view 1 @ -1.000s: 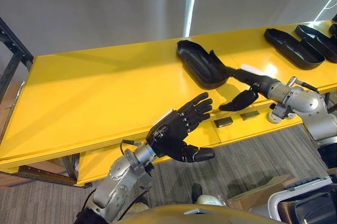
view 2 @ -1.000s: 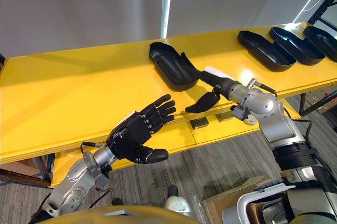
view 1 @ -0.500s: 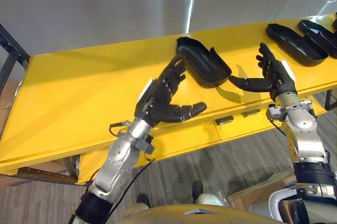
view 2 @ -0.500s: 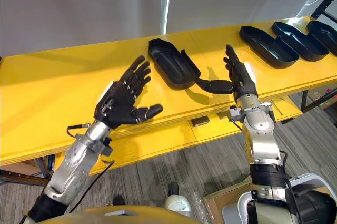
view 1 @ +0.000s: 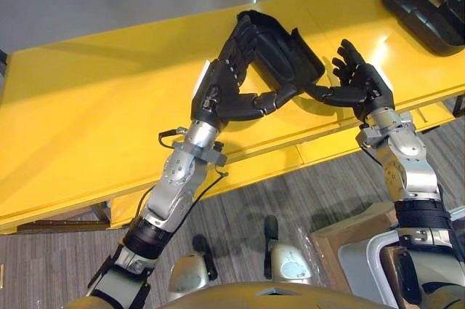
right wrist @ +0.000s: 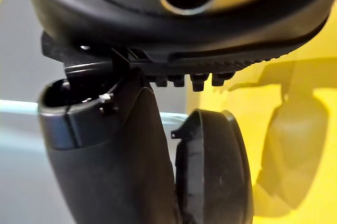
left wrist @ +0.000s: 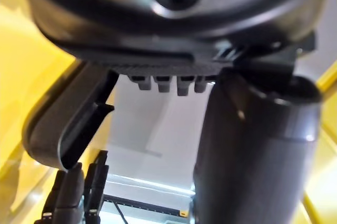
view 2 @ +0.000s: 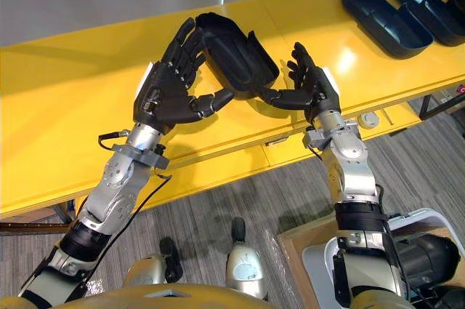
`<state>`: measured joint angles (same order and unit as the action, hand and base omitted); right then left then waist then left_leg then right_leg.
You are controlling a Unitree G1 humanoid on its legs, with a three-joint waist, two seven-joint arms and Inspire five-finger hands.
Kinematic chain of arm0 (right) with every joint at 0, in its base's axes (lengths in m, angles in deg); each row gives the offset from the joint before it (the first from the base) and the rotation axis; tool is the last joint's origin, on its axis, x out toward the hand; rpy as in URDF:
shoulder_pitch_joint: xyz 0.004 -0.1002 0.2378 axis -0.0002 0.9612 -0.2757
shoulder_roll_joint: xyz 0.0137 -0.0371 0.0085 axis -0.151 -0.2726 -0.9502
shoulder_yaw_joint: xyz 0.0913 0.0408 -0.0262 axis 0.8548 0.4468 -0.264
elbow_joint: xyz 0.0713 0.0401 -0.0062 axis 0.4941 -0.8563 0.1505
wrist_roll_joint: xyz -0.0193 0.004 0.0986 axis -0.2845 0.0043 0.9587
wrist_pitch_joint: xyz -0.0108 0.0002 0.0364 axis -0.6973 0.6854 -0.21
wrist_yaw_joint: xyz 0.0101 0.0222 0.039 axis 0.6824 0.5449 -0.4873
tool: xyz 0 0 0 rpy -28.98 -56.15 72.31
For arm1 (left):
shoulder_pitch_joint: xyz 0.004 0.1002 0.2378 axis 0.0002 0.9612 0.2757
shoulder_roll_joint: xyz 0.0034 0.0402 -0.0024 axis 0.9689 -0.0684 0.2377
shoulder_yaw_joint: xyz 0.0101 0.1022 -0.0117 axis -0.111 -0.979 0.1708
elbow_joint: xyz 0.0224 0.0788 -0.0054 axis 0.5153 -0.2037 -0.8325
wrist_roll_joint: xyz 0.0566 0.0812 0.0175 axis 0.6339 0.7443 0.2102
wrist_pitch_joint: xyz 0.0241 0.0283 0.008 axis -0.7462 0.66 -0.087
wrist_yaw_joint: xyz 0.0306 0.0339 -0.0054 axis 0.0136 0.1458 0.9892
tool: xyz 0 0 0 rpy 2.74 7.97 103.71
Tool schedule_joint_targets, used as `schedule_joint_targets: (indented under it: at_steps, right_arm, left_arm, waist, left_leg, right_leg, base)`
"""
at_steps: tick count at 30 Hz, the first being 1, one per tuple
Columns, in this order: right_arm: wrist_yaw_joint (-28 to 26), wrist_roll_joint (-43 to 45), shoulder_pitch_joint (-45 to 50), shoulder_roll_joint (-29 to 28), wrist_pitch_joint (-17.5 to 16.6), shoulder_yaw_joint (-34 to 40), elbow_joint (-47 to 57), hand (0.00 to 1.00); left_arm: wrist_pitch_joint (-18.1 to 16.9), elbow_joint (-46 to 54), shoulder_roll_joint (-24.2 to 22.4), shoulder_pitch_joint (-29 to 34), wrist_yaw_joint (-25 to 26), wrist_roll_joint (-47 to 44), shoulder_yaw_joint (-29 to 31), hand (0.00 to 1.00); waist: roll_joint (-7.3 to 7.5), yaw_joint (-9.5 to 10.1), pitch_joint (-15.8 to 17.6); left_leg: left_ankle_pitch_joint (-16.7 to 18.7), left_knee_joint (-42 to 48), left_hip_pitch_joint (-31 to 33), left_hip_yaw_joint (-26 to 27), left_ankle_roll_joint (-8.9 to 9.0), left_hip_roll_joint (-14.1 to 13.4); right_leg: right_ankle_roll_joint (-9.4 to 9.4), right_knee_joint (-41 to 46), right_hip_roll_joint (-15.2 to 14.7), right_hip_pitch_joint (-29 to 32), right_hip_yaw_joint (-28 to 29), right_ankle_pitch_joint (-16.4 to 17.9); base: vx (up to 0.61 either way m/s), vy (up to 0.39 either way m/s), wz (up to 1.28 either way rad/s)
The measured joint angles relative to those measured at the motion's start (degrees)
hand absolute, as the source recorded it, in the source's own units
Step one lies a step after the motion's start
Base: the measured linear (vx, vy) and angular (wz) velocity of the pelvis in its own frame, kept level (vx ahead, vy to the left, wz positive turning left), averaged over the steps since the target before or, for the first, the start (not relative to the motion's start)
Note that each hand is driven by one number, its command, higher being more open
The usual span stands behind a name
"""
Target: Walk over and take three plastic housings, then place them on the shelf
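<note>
- On the yellow counter (view 2: 65, 105), a black plastic housing (view 2: 232, 47) lies hollow side up between the two arms, not yet lifted
- The left robot hand (view 2: 163, 94) flanks its left side, fingers straight along the rim and thumb reaching toward the near end; I cannot tell whether they touch it
- The right robot hand (view 2: 314, 91) stands just beside its right side, fingers straight, thumb pointing at the near end (neither hand has closed on anything)
- This looks like a two-handed pick-up: bring both palms in evenly against opposite walls, so the shell is not shoved sideways across the counter
- The thin wall may flex, so I would squeeze gently, hook the thumbs at the near rim, and lift level
- More housings (view 2: 385, 14) lie well apart toward the right end
</note>
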<state>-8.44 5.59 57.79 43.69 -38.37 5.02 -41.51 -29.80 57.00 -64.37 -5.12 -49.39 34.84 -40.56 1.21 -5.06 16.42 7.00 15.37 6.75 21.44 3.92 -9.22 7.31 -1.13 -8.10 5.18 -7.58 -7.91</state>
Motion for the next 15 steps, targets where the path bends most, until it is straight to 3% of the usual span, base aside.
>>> schedule_joint_targets:
  at_steps: [5, 10, 15]
  right_arm:
    - [-1.1, 2.3, -2.5, 0.0, -1.1, -1.0, -1.4, 1.00]
    - [-2.1, 3.0, -5.7, 0.0, -2.1, -2.6, -1.4, 1.00]
    - [-2.4, 4.3, -9.5, 0.0, -2.3, -3.8, -1.7, 1.00]
  left_arm:
    - [2.6, -6.8, -0.6, -4.8, 4.9, 0.2, 0.0, 1.00]
    - [3.9, -17.2, -1.3, -13.7, 10.6, 2.4, 1.1, 1.00]
    - [3.9, -21.6, -1.5, -21.4, 11.3, 2.2, 3.0, 1.00]
  waist:
    - [0.21, -0.55, 1.8]
    - [0.22, -0.92, 4.5]
    - [0.67, -1.15, 7.0]
  left_leg:
    - [2.3, 4.6, 2.3, -0.5, -0.44, -0.9]
    - [4.0, 8.6, 5.0, -0.9, -1.02, -1.9]
    - [4.7, 10.9, 6.7, -0.4, -1.30, -2.8]
  right_leg:
    - [-0.62, 0.1, 0.2, 0.4, 0.1, -0.5]
    - [-1.28, 0.2, 0.5, 1.3, 0.4, -1.2]
    - [-1.99, 0.2, 1.1, 2.6, 1.5, -1.9]
  base:
    - [-0.03, 0.005, -0.01]
    - [-0.07, 0.005, -0.02]
    - [-0.07, -0.011, -0.09]
